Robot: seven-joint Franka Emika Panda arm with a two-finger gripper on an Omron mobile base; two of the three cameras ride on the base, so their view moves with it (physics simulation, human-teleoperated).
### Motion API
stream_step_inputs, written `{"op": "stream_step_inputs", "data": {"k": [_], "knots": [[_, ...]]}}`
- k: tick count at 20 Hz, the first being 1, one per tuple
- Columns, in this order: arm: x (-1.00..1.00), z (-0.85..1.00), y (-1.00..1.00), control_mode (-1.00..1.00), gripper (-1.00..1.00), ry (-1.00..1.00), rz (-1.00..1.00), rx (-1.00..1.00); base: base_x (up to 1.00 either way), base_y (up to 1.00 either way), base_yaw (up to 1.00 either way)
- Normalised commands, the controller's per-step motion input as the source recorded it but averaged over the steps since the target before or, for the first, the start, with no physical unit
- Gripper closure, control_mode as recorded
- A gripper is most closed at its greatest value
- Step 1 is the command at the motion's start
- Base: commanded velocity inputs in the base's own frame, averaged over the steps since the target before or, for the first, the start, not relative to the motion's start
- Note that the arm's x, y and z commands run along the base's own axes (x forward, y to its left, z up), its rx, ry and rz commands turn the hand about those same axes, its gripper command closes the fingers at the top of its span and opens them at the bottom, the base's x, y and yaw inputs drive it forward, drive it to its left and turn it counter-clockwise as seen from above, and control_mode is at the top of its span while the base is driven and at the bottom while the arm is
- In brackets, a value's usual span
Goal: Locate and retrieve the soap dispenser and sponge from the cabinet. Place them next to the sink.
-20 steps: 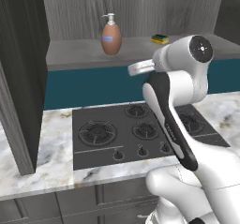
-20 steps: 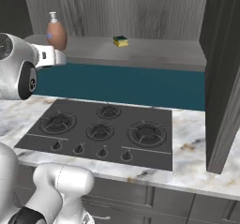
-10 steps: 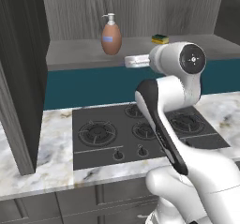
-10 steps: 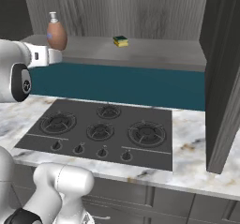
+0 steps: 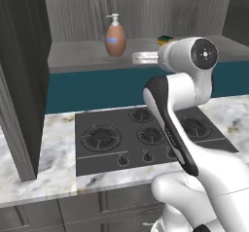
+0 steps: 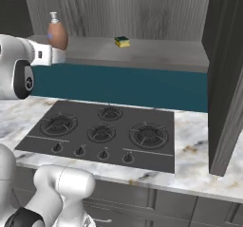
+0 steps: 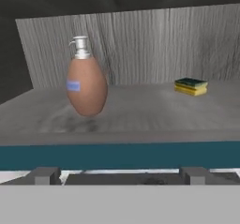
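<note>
The soap dispenser, a reddish-brown bottle with a white pump, stands upright at the left of the cabinet shelf. Farther right on the same shelf lies the sponge, yellow with a green top. My gripper hovers level with the shelf's front edge, just right of and in front of the dispenser. It is open, its tips wide apart and holding nothing. The sink is out of view.
A black stovetop lies in the marble counter below the shelf. Dark cabinet side panels flank the opening. A teal wall strip runs under the shelf.
The hand has risen a little and pushed forward toward the shelf edge near the dispenser. The jaws stay open; the dispenser and sponge have not moved.
</note>
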Motion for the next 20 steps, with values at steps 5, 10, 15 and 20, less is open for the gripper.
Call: {"op": "stream_step_inputs", "data": {"k": [5, 10, 15, 20], "knots": [[-0.03, 0.36, 0.02, -1.0, -1.0, -0.09, 0.01, 0.01, 0.0, 0.0, 0.0], [0.11, 0.25, 0.16, -1.0, -1.0, -0.05, 0.14, 0.0, 0.0, 0.0, 0.0], [0.13, 0.17, 0.2, -1.0, -1.0, 0.0, 0.17, -0.01, 0.0, 0.0, 0.0], [0.01, 0.3, 0.11, -1.0, -1.0, -0.05, 0.06, -0.04, 0.0, 0.0, 0.0]]}}
